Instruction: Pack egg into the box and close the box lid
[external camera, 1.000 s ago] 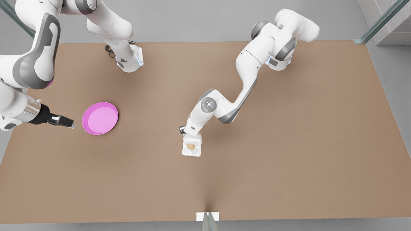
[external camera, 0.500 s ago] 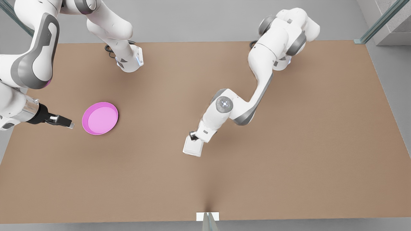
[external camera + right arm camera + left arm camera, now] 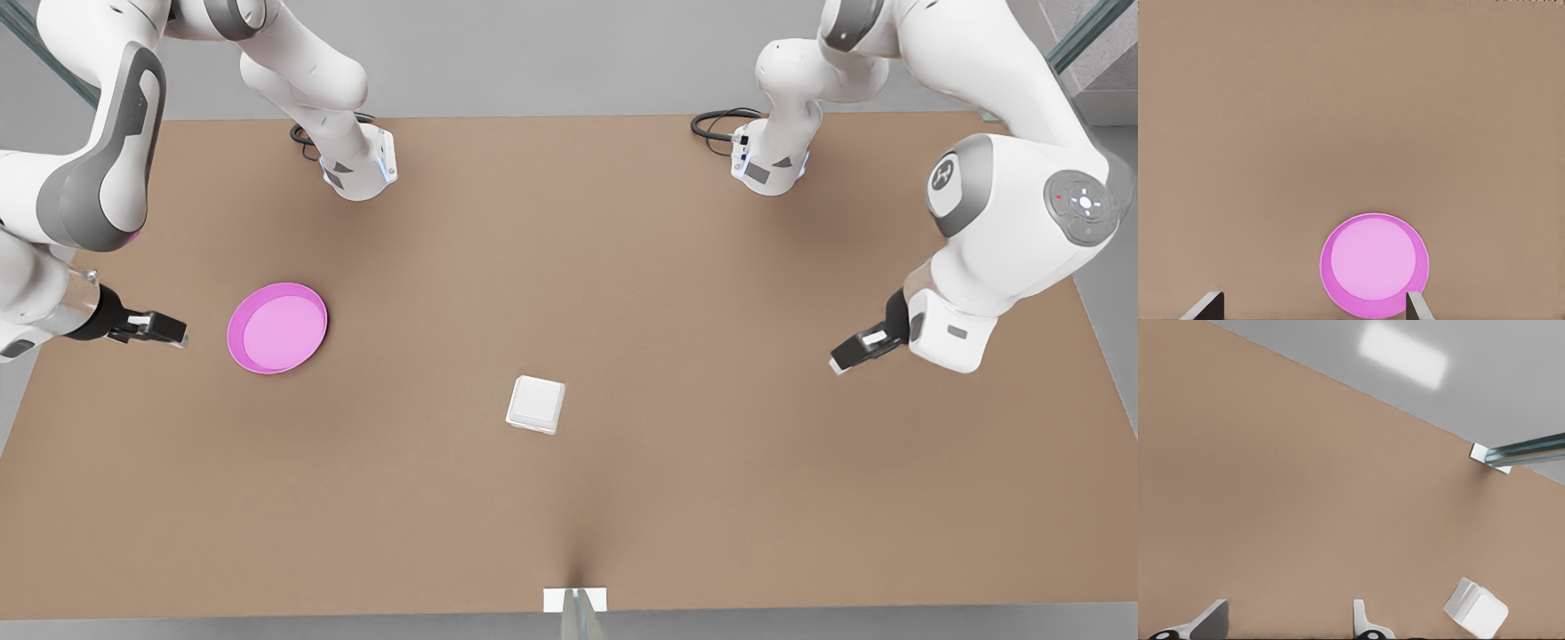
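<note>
One broad brown counter point(image 3: 569, 222) carries the scene, with a Franka arm raised at each end of it and both waiting well clear of the work. The round pink plate point(image 3: 277, 327) lies bare toward the front view's left. The box point(image 3: 536, 404), a small white square turned slightly against the counter's edges, sits near the middle, well apart from the plate. The box lid point(image 3: 537, 398) lies flat over the tray, so the carton reads as closed and the task looks finished. The egg, by that judgement, is shut inside under the lid. The left gripper point(image 3: 840, 363) hangs at the front view's right with its fingers point(image 3: 1210, 621) spread and holding nothing. The right gripper point(image 3: 173, 333) hangs at the front view's left, just beside the plate, its fingers point(image 3: 1207, 305) likewise spread and empty. Should the lid need a last press, the left gripper looks somewhat nearer, the box lying ahead of its fingers and off to one side. The left wrist view gives the box's side wall, which the overhead front view hides; the right wrist view looks across the plate.
</note>
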Robot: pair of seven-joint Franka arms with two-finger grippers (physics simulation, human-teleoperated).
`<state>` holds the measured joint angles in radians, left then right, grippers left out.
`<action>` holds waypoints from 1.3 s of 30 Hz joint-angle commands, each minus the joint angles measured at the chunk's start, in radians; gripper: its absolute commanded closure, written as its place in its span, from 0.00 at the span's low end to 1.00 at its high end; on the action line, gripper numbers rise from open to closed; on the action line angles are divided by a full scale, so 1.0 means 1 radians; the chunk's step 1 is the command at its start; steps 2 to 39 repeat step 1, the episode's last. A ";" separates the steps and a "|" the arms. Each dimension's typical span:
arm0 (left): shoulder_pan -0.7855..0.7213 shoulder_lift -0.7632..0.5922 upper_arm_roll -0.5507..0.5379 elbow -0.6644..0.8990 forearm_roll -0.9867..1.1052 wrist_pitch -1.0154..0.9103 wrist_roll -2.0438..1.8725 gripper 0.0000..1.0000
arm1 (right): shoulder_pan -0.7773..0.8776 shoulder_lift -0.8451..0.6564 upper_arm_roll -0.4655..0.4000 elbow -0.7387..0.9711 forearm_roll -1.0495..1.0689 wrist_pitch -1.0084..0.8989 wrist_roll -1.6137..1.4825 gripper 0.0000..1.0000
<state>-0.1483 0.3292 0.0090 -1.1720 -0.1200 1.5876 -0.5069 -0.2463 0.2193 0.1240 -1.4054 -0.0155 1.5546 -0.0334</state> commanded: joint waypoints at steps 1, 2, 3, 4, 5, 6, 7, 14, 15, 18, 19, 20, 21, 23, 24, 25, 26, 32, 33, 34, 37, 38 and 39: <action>0.003 -0.002 0.000 0.000 -0.001 -0.098 0.415 0.00 | -0.001 -0.001 0.000 0.002 -0.001 -0.002 -0.097 0.00; 0.003 -0.002 0.000 0.000 -0.001 -0.098 0.415 0.00 | -0.001 -0.001 0.000 0.002 -0.001 -0.002 -0.097 0.00; 0.003 -0.002 0.000 0.000 -0.001 -0.098 0.415 0.00 | -0.001 -0.001 0.000 0.002 -0.001 -0.002 -0.097 0.00; 0.003 -0.002 0.000 0.000 -0.001 -0.098 0.415 0.00 | -0.001 -0.001 0.000 0.002 -0.001 -0.002 -0.097 0.00; 0.003 -0.002 0.000 0.000 -0.001 -0.098 0.415 0.00 | -0.001 -0.001 0.000 0.002 -0.001 -0.002 -0.097 0.00; 0.003 -0.002 0.000 0.000 -0.001 -0.098 0.415 0.00 | -0.001 -0.001 0.000 0.002 -0.001 -0.002 -0.097 0.00; 0.003 -0.002 0.000 0.000 -0.001 -0.098 0.415 0.00 | -0.001 -0.001 0.000 0.002 -0.001 -0.002 -0.097 0.00; 0.003 -0.002 0.000 0.000 -0.001 -0.098 0.415 0.00 | -0.001 -0.001 0.000 0.002 -0.001 -0.002 -0.097 0.00; 0.003 -0.002 0.000 0.000 -0.001 -0.098 0.415 0.00 | -0.001 -0.001 0.000 0.002 -0.001 -0.002 -0.097 0.00; 0.003 -0.002 0.000 0.000 -0.001 -0.098 0.415 0.00 | -0.001 -0.001 0.000 0.002 -0.001 -0.002 -0.097 0.00; 0.003 -0.002 0.000 0.000 -0.001 -0.098 0.415 0.00 | -0.001 -0.001 0.000 0.002 -0.001 -0.002 -0.097 0.00; 0.003 -0.002 0.000 0.000 -0.001 -0.098 0.415 0.00 | -0.001 -0.001 0.000 0.002 -0.001 -0.002 -0.097 0.00; 0.003 -0.002 0.000 0.000 -0.001 -0.098 0.415 0.00 | -0.001 -0.001 0.000 0.002 -0.001 -0.002 -0.097 0.00; 0.003 -0.002 0.000 0.000 -0.001 -0.098 0.415 0.00 | -0.001 -0.001 0.000 0.002 -0.001 -0.002 -0.097 0.00; 0.003 -0.002 0.000 0.000 -0.001 -0.098 0.415 0.00 | -0.001 -0.001 0.000 0.002 -0.001 -0.002 -0.097 0.00; 0.003 -0.002 0.000 0.000 -0.001 -0.098 0.415 0.00 | -0.001 -0.001 0.000 0.002 -0.001 -0.002 -0.097 0.00; 0.003 -0.002 0.000 0.000 -0.001 -0.098 0.415 0.00 | -0.001 -0.001 0.000 0.002 -0.001 -0.002 -0.097 0.00; 0.003 -0.002 0.000 0.000 -0.001 -0.098 0.415 0.00 | -0.001 -0.001 0.000 0.002 -0.001 -0.002 -0.097 0.00; 0.003 -0.002 0.000 0.000 -0.001 -0.098 0.415 0.00 | -0.001 -0.001 0.000 0.002 -0.001 -0.002 -0.097 0.00; 0.003 -0.002 0.000 0.000 -0.001 -0.098 0.415 0.00 | -0.001 -0.001 0.000 0.002 -0.001 -0.002 -0.097 0.00; 0.003 -0.002 0.000 0.000 -0.001 -0.098 0.415 0.00 | -0.001 -0.001 0.000 0.002 -0.001 -0.002 -0.097 0.00; 0.003 -0.002 0.000 0.000 -0.001 -0.098 0.415 0.00 | -0.001 -0.001 0.000 0.002 -0.001 -0.002 -0.097 0.00; 0.003 -0.002 0.000 0.000 -0.001 -0.098 0.415 0.00 | -0.001 -0.001 0.000 0.002 -0.001 -0.002 -0.097 0.00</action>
